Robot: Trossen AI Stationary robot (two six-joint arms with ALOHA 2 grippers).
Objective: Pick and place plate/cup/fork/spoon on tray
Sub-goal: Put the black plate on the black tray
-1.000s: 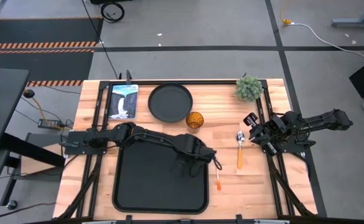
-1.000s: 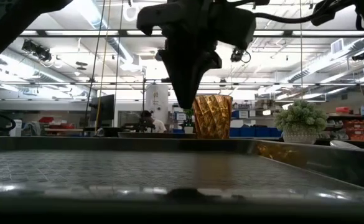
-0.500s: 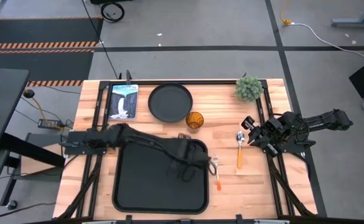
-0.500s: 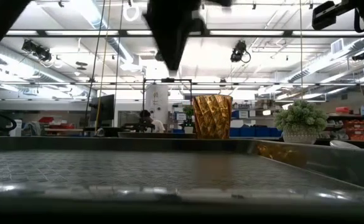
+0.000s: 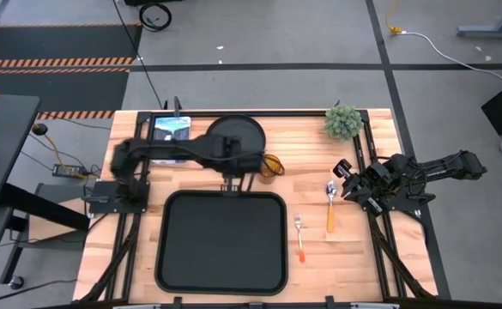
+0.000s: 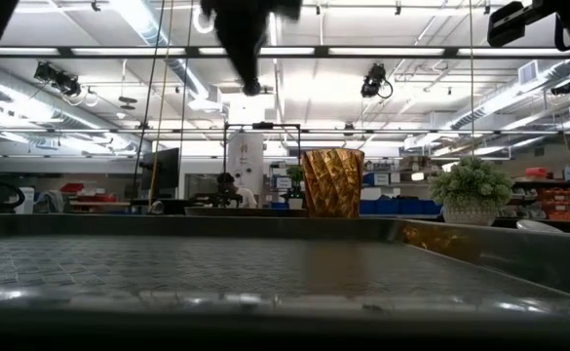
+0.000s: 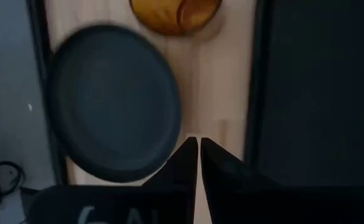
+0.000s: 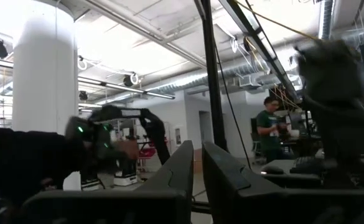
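The black tray (image 5: 222, 242) lies near the front, seen edge-on in the low view (image 6: 216, 268). The round black plate (image 5: 233, 137) lies flat behind it, partly under my left arm, and shows in the left wrist view (image 7: 113, 102). The amber cup (image 5: 269, 165) stands right of the plate. The fork (image 5: 299, 236) and the spoon (image 5: 329, 202) lie flat on the wood right of the tray. My left gripper (image 7: 198, 142) is shut and empty, raised over the wood strip between plate and tray (image 5: 231, 182). My right gripper (image 8: 197, 149) is shut and waits at the table's right, beside the spoon.
A small potted plant (image 5: 343, 122) stands at the far right. A picture card (image 5: 169, 137) lies at the far left, under my left arm. Black frame rails run along both table sides. A person (image 8: 270, 127) stands in the room beyond.
My left gripper has risen from the tray's right edge near the fork and swung toward the table's far edge and left, ending high over the strip between plate and tray. It stays shut. The fork lies where it was, beside the tray.
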